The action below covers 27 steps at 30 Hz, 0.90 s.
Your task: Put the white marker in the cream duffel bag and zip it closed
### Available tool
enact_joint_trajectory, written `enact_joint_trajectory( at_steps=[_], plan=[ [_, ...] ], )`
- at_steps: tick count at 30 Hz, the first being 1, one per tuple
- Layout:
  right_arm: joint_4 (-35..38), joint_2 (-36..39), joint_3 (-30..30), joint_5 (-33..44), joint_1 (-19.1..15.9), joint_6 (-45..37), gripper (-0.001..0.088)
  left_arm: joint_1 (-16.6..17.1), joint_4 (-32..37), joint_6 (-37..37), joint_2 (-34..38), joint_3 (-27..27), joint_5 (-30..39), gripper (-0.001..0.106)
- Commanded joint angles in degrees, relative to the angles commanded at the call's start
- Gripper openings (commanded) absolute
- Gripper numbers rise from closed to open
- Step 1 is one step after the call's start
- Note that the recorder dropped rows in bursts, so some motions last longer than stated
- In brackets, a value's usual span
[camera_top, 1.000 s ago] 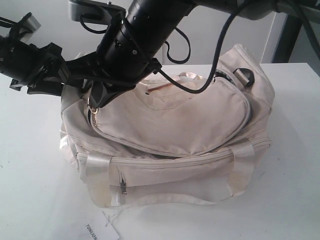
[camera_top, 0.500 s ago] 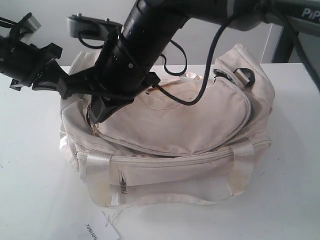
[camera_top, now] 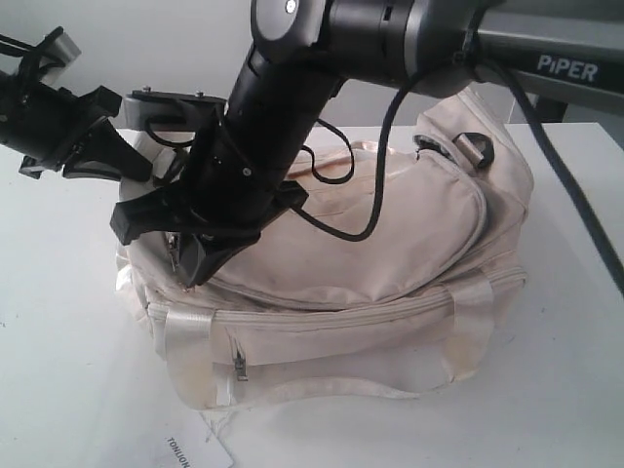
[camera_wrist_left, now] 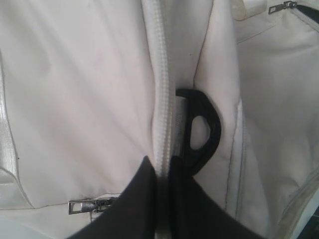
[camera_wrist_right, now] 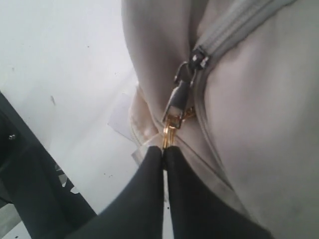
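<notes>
The cream duffel bag lies on the white table. The white marker is hidden. My right gripper reaches across to the bag's left end and is shut on the gold chain pull, which hangs from the zipper slider. The top zipper behind the slider looks closed. My left gripper is shut on the bag's zipper seam beside a black end ring. In the exterior view that left gripper sits at the bag's upper left corner.
A white paper tag with black letters lies on the table in front of the bag. A front-pocket zip pull hangs on the bag's near side. A second black ring sits at the right end. The right arm crosses above the bag.
My right gripper has moved down along the curved zipper, drawing the gold pull around the bag's left end. The left gripper has held its place.
</notes>
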Motion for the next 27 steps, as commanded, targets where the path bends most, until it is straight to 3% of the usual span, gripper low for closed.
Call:
enact_joint_trajectory(
  at_steps=[9, 19, 27],
  plan=[
    [-1.8, -0.8, 0.0, 0.0, 0.0, 0.1, 0.0, 0.0, 1.6, 0.0, 0.0, 0.0, -0.9, 0.0],
    [-8.0, -7.4, 0.0, 0.0, 0.0, 0.2, 0.0, 0.0, 4.1, 0.0, 0.0, 0.0, -1.6, 0.0],
    [-7.9, -10.7, 0.0, -2.6, 0.0, 4.3, 0.0, 0.0, 4.1, 0.0, 0.0, 0.0, -1.6, 0.0]
  ],
)
